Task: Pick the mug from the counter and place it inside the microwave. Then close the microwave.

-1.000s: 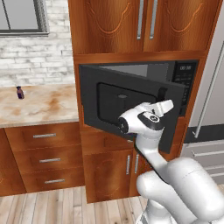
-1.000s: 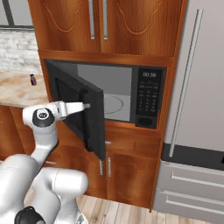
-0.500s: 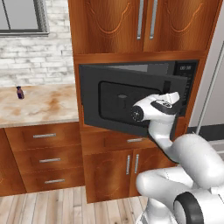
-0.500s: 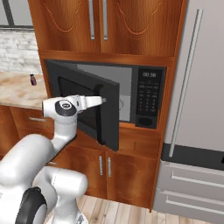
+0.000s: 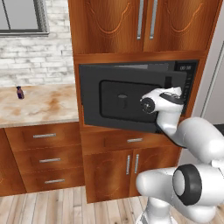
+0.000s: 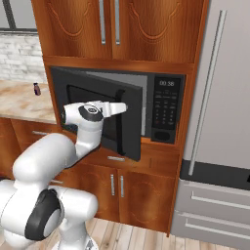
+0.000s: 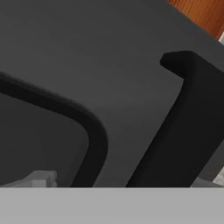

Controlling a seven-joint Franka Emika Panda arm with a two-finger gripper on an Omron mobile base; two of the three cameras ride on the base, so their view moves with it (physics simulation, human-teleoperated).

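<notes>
The microwave (image 5: pixel 183 83) sits built into the wooden cabinet wall, and its door (image 5: pixel 118 100) hangs partly open, swung out toward the robot with a narrow gap left on the keypad side. In the right base view the grey inside wall of the microwave (image 6: pixel 141 105) shows past the door's (image 6: pixel 93 97) free edge, just left of the keypad (image 6: pixel 166 110). The gripper (image 6: pixel 121 107) is pressed up against the outer face of the door, near its free edge, with the arm reaching in from below the microwave. From the hand view the door's black bar handle (image 7: pixel 183 127) runs close by, beside the dark frame of the door window (image 7: pixel 83 122). Whether the fingers are open or closed I cannot tell; they are hidden against the door.

The mug is not visible from any camera; the door hides most of the microwave's inside. Left of the microwave, the counter (image 5: pixel 39 107) carries a small purple bottle (image 5: pixel 19 92) near the brick wall. Right of the microwave stands a grey fridge (image 6: pixel 219 122).
</notes>
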